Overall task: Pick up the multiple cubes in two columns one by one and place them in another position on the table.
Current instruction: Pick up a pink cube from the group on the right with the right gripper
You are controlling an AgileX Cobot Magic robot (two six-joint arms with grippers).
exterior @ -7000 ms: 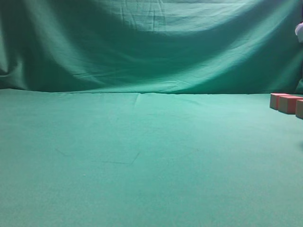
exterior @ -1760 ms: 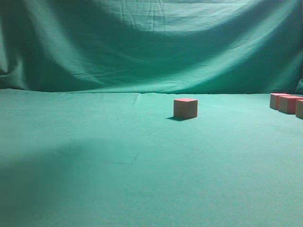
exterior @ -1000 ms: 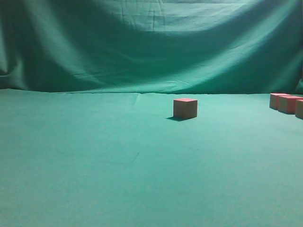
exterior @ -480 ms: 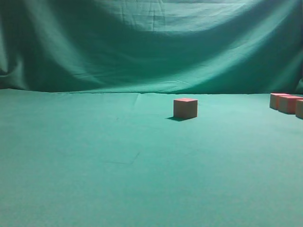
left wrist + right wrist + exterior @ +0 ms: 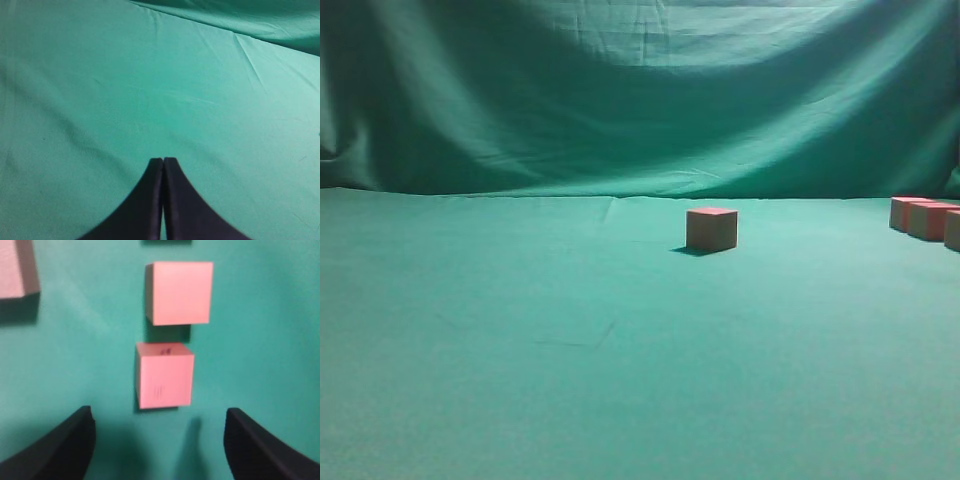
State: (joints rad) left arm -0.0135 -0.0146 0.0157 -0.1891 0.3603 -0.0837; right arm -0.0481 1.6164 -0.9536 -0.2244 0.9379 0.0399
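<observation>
The right claw (image 5: 157, 440) hangs wide open above the table (image 5: 260, 340), holding nothing; the nearest of the cubes (image 5: 164, 375) lies just beyond the gap between its jaws, another cube (image 5: 180, 292) farther.

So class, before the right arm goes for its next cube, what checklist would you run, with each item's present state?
1. Right end effector open and holding nothing: ok.
2. Nearest cube lies between the two fingers' lines, ahead of the tips: ok.
3. Gap to the next cube behind it: narrow, looks separate; cannot tell if there is enough clearance.
4. Placed cube stands alone on the table, away from the cubes at the right edge: ok.
5. Left end effector shut, over bare cloth, out of the way: ok.
</observation>
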